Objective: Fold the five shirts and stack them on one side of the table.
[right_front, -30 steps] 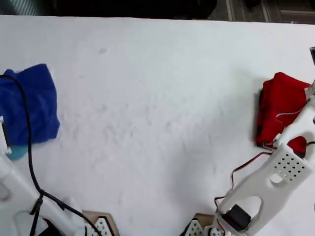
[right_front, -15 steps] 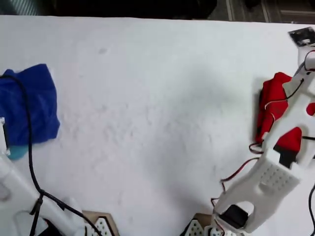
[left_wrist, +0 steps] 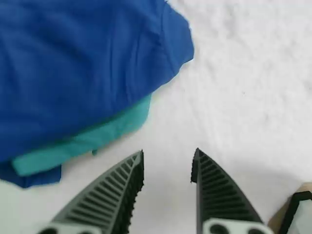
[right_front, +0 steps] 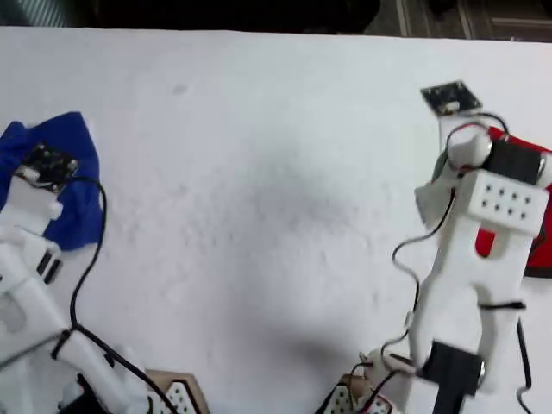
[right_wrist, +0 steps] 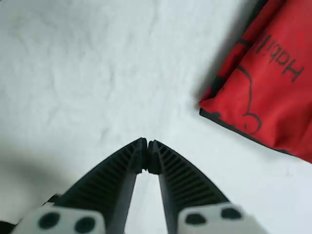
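**High view.** White table (right_front: 259, 172). Blue shirt (right_front: 78, 151) at left edge, left arm (right_front: 30, 259) partly over it. Red shirt (right_front: 541, 241) at right edge, right arm (right_front: 474, 259) covering most of it.

**Left wrist view.** Left gripper (left_wrist: 168, 156) spread, empty, over bare table just beside blue shirt (left_wrist: 83, 63). Teal shirt (left_wrist: 97, 139) lies under the blue one, edge protruding.

**Right wrist view.** Right gripper (right_wrist: 147, 146) tips pressed together, nothing between, over bare table near folded red shirt (right_wrist: 273, 87). Shirt carries black print. Dark edge shows beneath it.

High view: red shirt (right_front: 542, 246) at the right edge cut off and largely covered by the right arm (right_front: 470, 259); blue shirt (right_front: 73, 142) at left partly hidden under the left arm (right_front: 30, 259)
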You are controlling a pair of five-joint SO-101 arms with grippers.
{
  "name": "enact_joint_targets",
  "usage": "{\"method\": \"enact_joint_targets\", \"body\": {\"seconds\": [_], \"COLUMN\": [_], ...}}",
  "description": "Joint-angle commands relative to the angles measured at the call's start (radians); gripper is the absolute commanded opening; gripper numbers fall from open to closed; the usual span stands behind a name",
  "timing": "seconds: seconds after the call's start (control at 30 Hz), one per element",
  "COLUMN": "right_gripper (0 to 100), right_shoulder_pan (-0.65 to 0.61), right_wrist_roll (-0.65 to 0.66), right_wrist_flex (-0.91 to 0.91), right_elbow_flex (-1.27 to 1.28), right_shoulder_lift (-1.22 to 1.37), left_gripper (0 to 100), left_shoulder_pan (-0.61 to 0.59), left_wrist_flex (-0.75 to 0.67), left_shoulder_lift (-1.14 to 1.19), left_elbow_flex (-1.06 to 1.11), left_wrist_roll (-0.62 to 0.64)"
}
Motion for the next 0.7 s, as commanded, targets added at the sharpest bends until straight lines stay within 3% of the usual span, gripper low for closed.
{"method": "enact_joint_targets", "body": {"seconds": [0.0, 0.3, 0.67], "right_gripper": [1.8, 1.8, 1.8], "right_shoulder_pan": [-0.013, -0.016, -0.027], "right_wrist_roll": [-0.014, -0.020, -0.021], "right_wrist_flex": [0.002, 0.002, 0.002], "right_elbow_flex": [0.092, 0.219, 0.232], "right_shoulder_lift": [-0.114, -0.200, -0.240], "left_gripper": [19, 19, 18], "left_shoulder_pan": [0.071, 0.143, 0.216], "left_wrist_flex": [-0.018, 0.048, 0.041], "left_shoulder_lift": [0.131, 0.615, 1.064], "left_elbow_flex": [-0.051, -0.445, -0.658], "left_wrist_roll": [-0.005, 0.040, 0.043]}}
